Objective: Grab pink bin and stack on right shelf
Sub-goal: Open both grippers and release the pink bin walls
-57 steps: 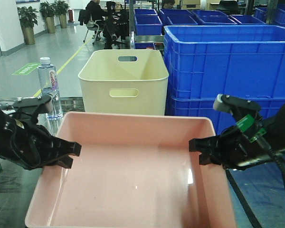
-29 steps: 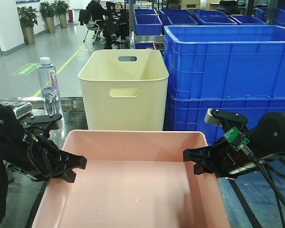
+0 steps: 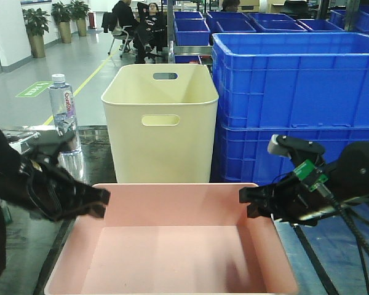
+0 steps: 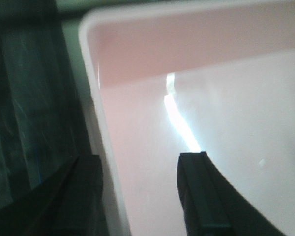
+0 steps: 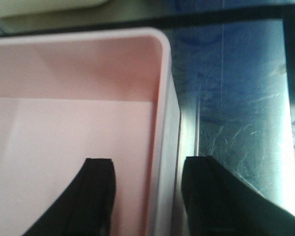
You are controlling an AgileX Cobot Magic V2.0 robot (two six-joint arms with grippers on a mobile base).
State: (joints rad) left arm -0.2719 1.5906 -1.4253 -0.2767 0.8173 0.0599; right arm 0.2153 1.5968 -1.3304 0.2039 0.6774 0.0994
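The pink bin [image 3: 172, 246] lies low in front, on the dark glossy right shelf [image 5: 236, 98], which has black tape along its edge. My left gripper [image 3: 101, 203] is at the bin's left wall, near the far corner. In the left wrist view its jaws [image 4: 140, 158] straddle the wall [image 4: 110, 162], one finger outside and one well inside, with a gap: open. My right gripper [image 3: 249, 203] is at the right wall. In the right wrist view its jaws [image 5: 149, 161] straddle the rim [image 5: 162, 147] with space on both sides: open.
A taller cream bin [image 3: 160, 123] with handle slots stands just behind the pink bin. Stacked blue crates [image 3: 295, 92] stand at the back right. A water bottle [image 3: 63, 114] stands at the back left. People sit far behind.
The pink bin has sunk lower and looks smaller in the front view. Both grippers came down with it and stay at its side walls.
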